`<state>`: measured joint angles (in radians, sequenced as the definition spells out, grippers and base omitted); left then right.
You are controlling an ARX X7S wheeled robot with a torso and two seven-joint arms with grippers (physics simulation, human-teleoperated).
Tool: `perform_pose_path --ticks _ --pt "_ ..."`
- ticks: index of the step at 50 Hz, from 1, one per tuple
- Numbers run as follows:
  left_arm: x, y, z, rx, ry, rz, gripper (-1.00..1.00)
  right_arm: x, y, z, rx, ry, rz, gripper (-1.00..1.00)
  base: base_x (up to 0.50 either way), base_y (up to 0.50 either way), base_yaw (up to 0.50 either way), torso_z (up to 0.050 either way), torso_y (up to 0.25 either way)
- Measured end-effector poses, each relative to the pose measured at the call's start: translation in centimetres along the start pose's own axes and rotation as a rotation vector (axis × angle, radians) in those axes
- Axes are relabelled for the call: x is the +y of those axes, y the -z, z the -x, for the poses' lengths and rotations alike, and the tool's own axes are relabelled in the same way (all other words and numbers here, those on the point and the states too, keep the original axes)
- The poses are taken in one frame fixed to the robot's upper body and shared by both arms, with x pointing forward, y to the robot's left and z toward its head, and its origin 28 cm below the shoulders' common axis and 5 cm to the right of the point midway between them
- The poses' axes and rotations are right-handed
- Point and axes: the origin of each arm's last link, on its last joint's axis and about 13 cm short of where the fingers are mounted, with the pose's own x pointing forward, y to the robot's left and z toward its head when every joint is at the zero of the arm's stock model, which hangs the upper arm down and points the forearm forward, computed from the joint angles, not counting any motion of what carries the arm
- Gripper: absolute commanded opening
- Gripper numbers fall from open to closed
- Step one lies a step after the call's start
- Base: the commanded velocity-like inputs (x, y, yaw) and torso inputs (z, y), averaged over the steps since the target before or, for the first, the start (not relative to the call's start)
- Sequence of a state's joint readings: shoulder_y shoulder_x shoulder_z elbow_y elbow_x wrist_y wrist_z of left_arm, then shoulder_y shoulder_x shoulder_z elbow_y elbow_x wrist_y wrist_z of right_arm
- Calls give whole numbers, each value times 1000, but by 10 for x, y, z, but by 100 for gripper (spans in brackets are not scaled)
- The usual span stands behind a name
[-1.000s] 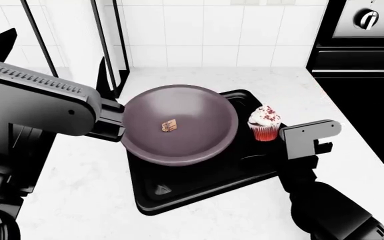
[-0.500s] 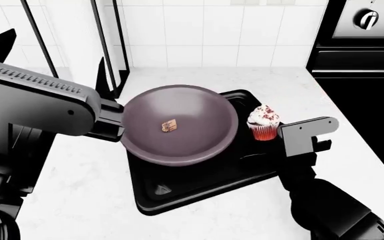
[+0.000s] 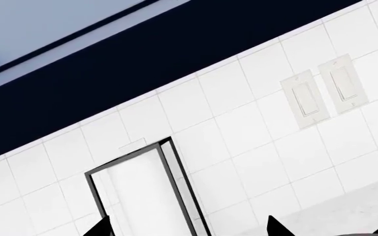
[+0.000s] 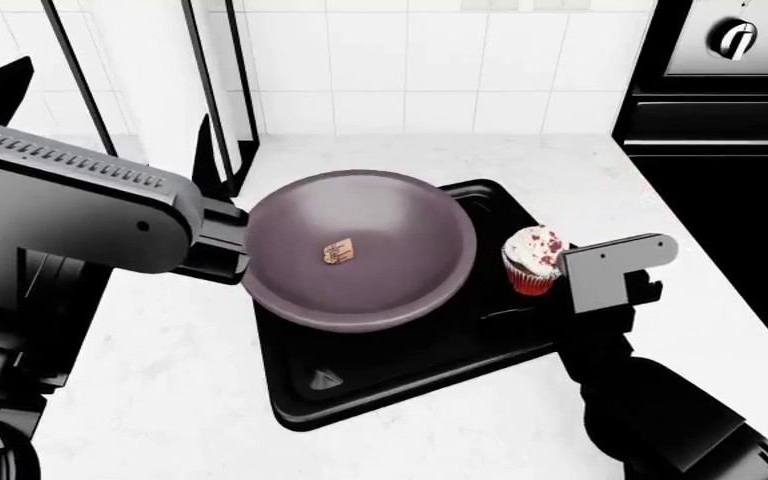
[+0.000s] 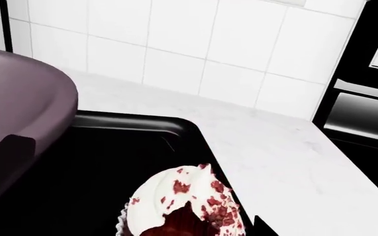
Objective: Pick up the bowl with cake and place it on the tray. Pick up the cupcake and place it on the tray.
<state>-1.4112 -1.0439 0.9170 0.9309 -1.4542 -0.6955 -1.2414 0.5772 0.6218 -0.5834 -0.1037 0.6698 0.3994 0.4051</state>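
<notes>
I am holding my right gripper (image 4: pixel 558 272) at the right of the head view, against the red-wrapped cupcake (image 4: pixel 532 259), which is sitting at the right edge of the glossy black tray (image 4: pixel 398 385) and leaning a little; the wrist block is hiding my fingertips, so I cannot tell whether they are apart or clamped on the wrapper. In the right wrist view the cupcake (image 5: pixel 182 204) is filling the lower middle of the frame, its white frosting flecked with red, with the tray's rim (image 5: pixel 143 123) curving behind it. I am judging it light, soft and easy to crush or topple: the frosting would smear, so the pleated wrapper low on its sides is the place to take it, gently. The mauve-grey bowl (image 4: pixel 357 250) is filling the centre of the head view over the tray's left part, the tiny tan cake piece (image 4: pixel 341 250) lying at its bottom. It looks stiff, smooth and probably slippery, best pinched at the rim. My left gripper (image 4: pixel 231 245) is raised off to the left of the bowl, clear of its rim; the left wrist view is showing wall tiles.
</notes>
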Motion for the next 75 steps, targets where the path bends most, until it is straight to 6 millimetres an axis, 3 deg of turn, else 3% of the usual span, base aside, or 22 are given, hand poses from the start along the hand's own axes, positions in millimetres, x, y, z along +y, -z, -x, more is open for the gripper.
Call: perform_pose_path --ticks 19,38,63,75 --pt "0 -1 1 -5 2 2 100 -8 -23 13 -73 -8 -35 100 0 0 0 0 0" --pt "0 -1 4 -6 3 14 100 -15 -43 41 -156 -8 -51 100 0 0 0 0 0" --pt "-1 -12 27 14 35 25 100 -16 -54 106 -260 18 -76 100 0 0 0 0 0" --pt "15 -19 45 -91 14 64 100 -16 -63 139 -334 55 -119 100 0 0 0 0 0"
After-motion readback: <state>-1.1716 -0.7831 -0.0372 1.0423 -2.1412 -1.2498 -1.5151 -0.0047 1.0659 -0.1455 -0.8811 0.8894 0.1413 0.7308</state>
